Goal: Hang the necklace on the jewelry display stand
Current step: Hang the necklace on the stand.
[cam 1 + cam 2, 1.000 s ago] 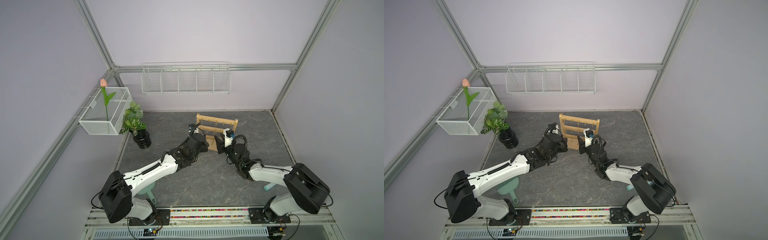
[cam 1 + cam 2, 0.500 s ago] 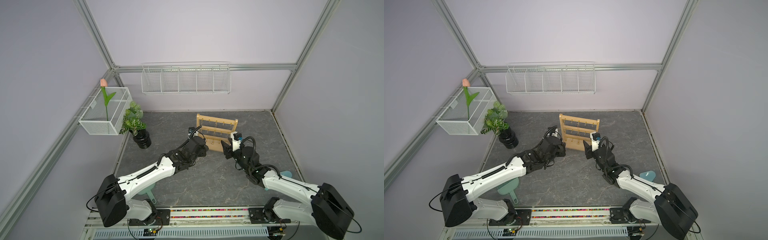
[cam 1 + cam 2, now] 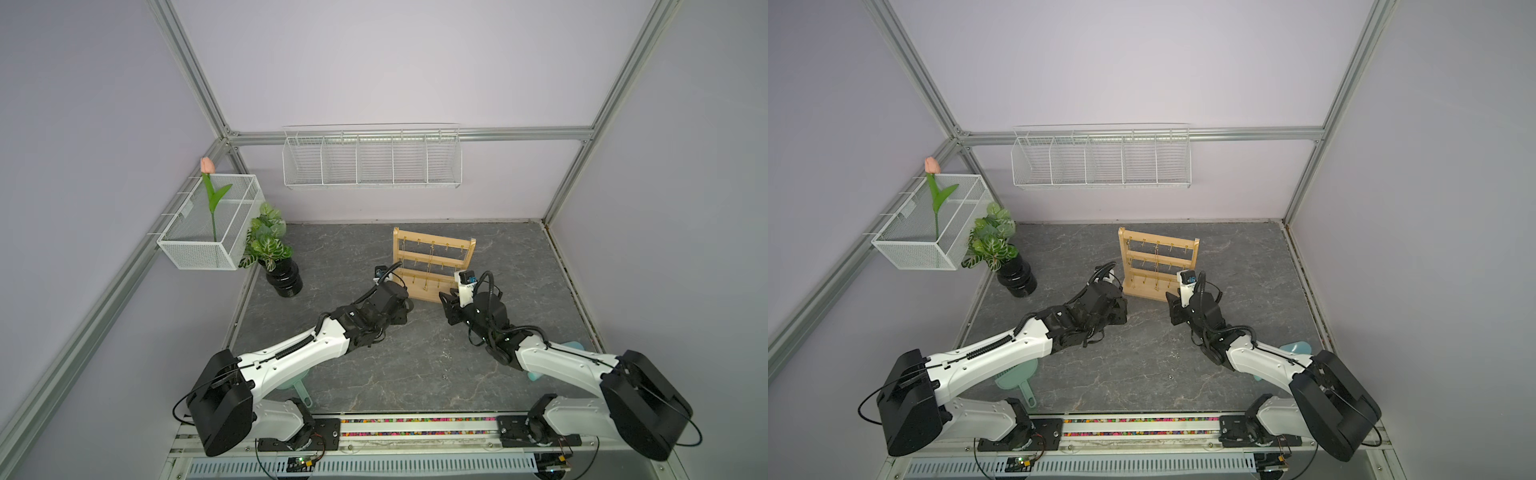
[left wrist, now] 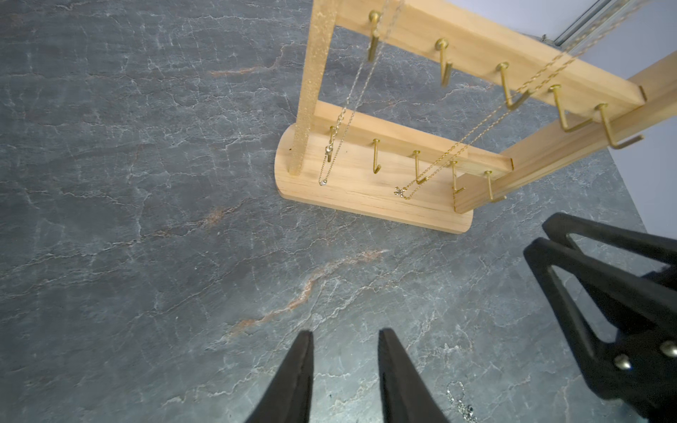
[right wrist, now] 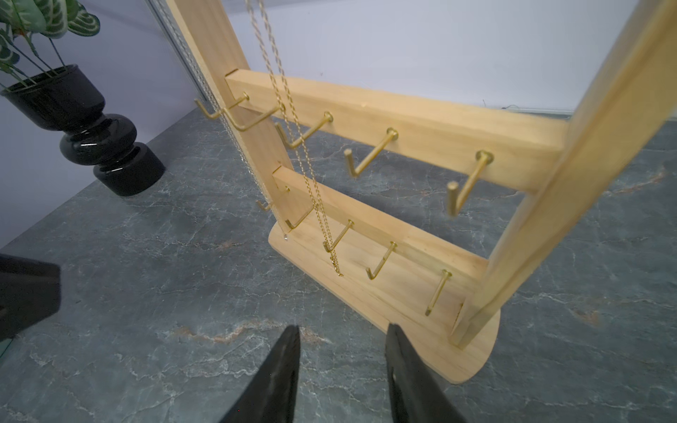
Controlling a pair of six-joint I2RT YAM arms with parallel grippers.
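The jewelry display stand (image 3: 432, 266) (image 3: 1158, 266) of light wood stands upright at the middle back of the grey floor. A gold necklace (image 4: 454, 150) (image 5: 311, 183) and a thin silver necklace (image 4: 342, 121) hang from its gold hooks. Another small silver chain (image 4: 456, 393) lies on the floor beside my left gripper. My left gripper (image 4: 346, 333) (image 3: 402, 313) is open and empty, well above the floor in front of the stand's left end. My right gripper (image 5: 343, 327) (image 3: 448, 306) is open and empty too, just in front of the stand's right base end (image 5: 472, 351).
A black vase with a leafy plant (image 3: 282, 276) stands left of the stand. White wire baskets hang on the back wall (image 3: 372, 158) and left wall (image 3: 210, 226). A teal scoop (image 3: 1017, 380) lies under the left arm, and another teal object (image 3: 1296, 347) lies by the right arm.
Both grippers have drawn back from the stand toward the near side. The right arm has also swung its elbow out to the right.
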